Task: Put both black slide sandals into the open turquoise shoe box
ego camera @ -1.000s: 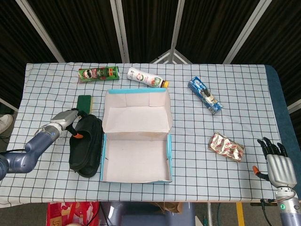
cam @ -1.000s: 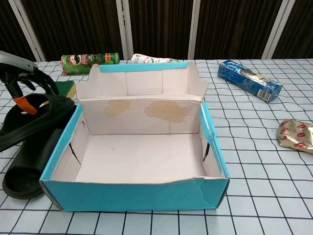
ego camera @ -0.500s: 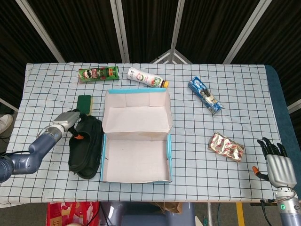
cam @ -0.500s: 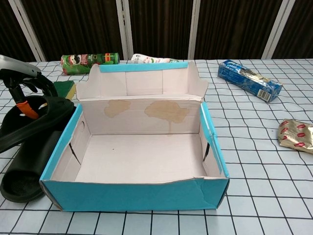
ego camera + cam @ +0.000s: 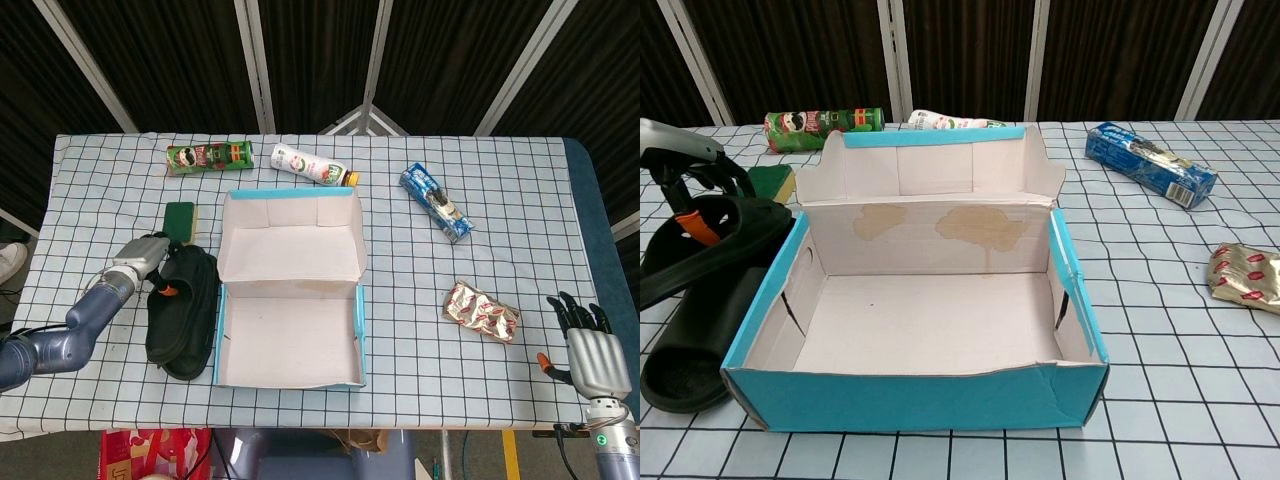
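Observation:
The open turquoise shoe box [image 5: 361, 330] [image 5: 920, 400] lies mid-table with nothing in it, its lid folded back. Two black slide sandals lie stacked against its left wall. My left hand [image 5: 150, 264] [image 5: 688, 178] grips the upper sandal [image 5: 192, 285] [image 5: 725, 245] by its strap, with that far end raised and tilted. The lower sandal [image 5: 178, 352] [image 5: 695, 340] rests flat on the table beneath it. My right hand [image 5: 590, 350] hangs off the table's right front corner, fingers apart and holding nothing; the chest view does not show it.
A green sponge [image 5: 180, 220] sits just behind the sandals. A green chips can [image 5: 210, 157] and a white bottle [image 5: 313, 165] lie along the back. A blue packet [image 5: 436, 202] and a foil snack pack [image 5: 481, 311] lie to the right of the box.
My left hand has hardly moved the upper sandal, which is still beside the box wall. The right hand has not moved.

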